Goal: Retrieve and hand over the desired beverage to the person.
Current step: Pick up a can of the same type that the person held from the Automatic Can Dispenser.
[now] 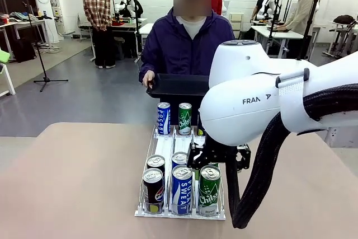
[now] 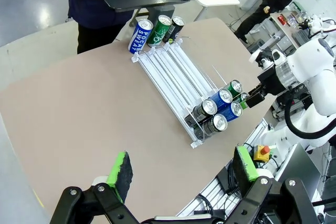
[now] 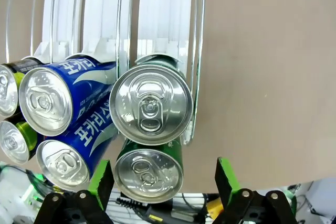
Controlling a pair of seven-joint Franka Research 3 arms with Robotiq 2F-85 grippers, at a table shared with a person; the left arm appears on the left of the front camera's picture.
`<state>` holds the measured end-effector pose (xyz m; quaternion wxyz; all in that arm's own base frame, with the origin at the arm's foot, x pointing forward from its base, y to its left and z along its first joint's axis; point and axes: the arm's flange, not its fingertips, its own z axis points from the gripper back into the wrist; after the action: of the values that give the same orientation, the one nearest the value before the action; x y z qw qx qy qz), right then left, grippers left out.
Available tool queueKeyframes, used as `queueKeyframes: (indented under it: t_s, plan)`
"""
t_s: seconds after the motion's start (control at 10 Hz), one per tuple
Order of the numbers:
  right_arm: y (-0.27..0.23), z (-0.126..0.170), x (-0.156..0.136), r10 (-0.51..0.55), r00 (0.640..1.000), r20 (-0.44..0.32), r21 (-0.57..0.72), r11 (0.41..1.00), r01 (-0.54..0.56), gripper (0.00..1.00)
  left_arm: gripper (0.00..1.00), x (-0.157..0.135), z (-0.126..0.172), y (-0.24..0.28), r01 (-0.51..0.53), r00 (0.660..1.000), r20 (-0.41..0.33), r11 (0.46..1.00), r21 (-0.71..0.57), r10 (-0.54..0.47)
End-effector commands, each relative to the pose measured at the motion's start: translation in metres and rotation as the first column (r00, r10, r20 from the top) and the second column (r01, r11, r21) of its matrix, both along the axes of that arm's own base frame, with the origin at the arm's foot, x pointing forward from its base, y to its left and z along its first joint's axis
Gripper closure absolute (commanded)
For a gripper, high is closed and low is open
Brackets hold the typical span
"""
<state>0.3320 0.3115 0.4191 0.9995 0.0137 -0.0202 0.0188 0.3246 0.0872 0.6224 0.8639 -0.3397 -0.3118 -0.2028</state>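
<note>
Right fingers spread open over a shiny round green aluminium can, bottom centre.
Left fingers stand wide apart over the smooth matte tan worktop, lower frame.

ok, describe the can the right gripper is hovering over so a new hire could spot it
A clear three-lane rack sits on the tan table. At its robot-side end, in the robot's right lane, it is the frontmost can, under the open right gripper. It is green, beside blue cans in the middle lane and dark cans in the left.
</note>
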Motion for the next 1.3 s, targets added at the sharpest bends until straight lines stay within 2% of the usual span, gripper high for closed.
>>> queueKeyframes:
  t_s: [0.0, 0.2, 0.3, 0.5, 0.6, 0.7, 0.8, 1.1, 1.2]
  plan:
    - [0.004, -0.002, 0.011, 0.008, 1.0, 0.001, -0.001, 1.0, -0.008, 0.0, 0.0, 0.002, 0.0, 0.001, 0.012, 1.0, 0.018, 1.0, -0.003, -0.012]
    - [0.004, -0.001, 0.01, 0.018, 1.0, -0.014, 0.005, 1.0, -0.018, 0.0, 0.0, 0.002, 0.0, 0.001, 0.012, 1.0, 0.018, 1.0, -0.003, -0.012]
    - [0.005, -0.001, 0.009, 0.049, 0.999, -0.001, 0.009, 0.999, -0.049, 0.58, 0.0, 0.002, 0.0, 0.001, 0.012, 1.0, 0.018, 1.0, -0.003, -0.012]
    - [0.006, -0.001, 0.009, 0.064, 0.998, -0.007, 0.02, 0.998, -0.063, 0.59, 0.0, 0.002, 0.0, 0.001, 0.012, 1.0, 0.018, 1.0, -0.003, -0.012]
    - [0.006, -0.001, 0.009, 0.063, 0.998, -0.01, 0.024, 0.998, -0.062, 0.64, 0.0, 0.002, 0.0, 0.001, 0.012, 1.0, 0.018, 1.0, -0.003, -0.012]
    - [0.007, -0.001, 0.009, 0.061, 0.998, -0.016, 0.026, 0.998, -0.06, 0.75, 0.0, 0.002, 0.0, 0.001, 0.012, 1.0, 0.018, 1.0, -0.003, -0.012]
    - [0.007, -0.001, 0.008, 0.062, 0.998, -0.022, 0.029, 0.998, -0.061, 1.0, 0.0, 0.002, 0.0, 0.001, 0.012, 1.0, 0.018, 1.0, -0.003, -0.012]
    - [0.008, 0.001, 0.006, 0.061, 0.998, -0.028, 0.03, 0.998, -0.06, 1.0, 0.0, 0.002, 0.0, 0.001, 0.012, 1.0, 0.018, 1.0, -0.003, -0.012]
    - [0.01, 0.011, -0.001, 0.073, 0.997, -0.021, 0.015, 0.997, -0.073, 1.0, 0.0, 0.002, 0.0, 0.001, 0.012, 1.0, 0.018, 1.0, -0.003, -0.012]
